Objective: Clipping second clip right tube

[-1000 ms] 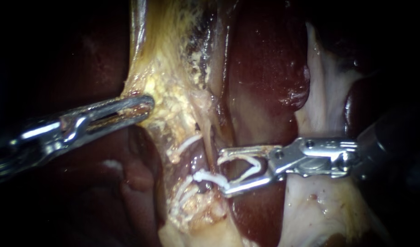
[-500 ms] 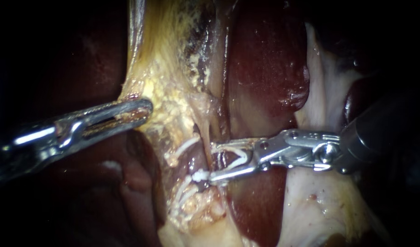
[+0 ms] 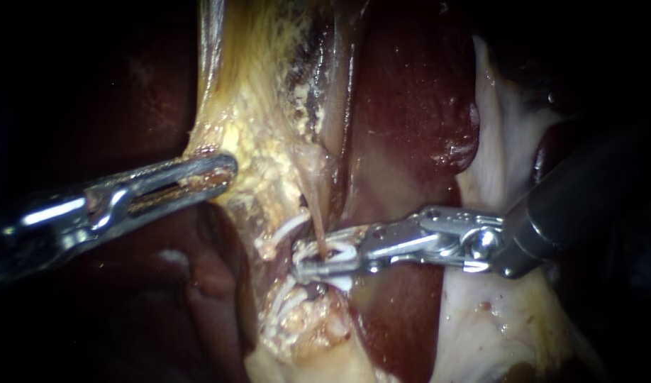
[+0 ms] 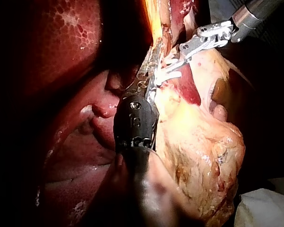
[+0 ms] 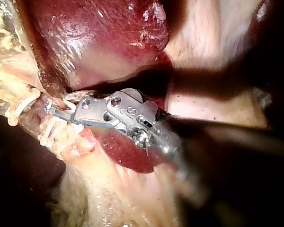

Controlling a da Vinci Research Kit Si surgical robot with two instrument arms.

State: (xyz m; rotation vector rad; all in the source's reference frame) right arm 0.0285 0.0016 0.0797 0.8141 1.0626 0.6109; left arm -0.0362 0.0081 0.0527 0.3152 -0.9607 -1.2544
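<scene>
The dark red liver (image 3: 410,92) and a band of yellow fatty tissue (image 3: 262,156) filled the endoscope view, with darkness all round them. Of the room only a corner of white cloth (image 4: 267,208) showed, in the left wrist view, just beside the fatty mass.

My left instrument (image 3: 225,170) had its jaws closed narrow on the edge of the fatty tissue. My right instrument (image 3: 302,259) had its jaws drawn close on a white clip (image 3: 340,252). The right tube (image 3: 317,230), a thin tan strand, ran down between them. Beside it, on the next strand over, sat a neighbouring clip (image 3: 291,225), and the lower clips (image 3: 283,303) lay under the jaws in crumbly fat.

I could not make out where the tube went below the jaws, nor whether the clip had closed fully round it. Both shafts were cut off at the edges, and the right one was lost in shadow.

The left wrist view also showed both instruments at once: my left instrument (image 4: 155,53) lay along the fat, and my right instrument (image 4: 176,64) came in across it. The right wrist view showed my right instrument (image 5: 54,111) side-on beneath the liver (image 5: 99,38). There I could not pick out the tube.
</scene>
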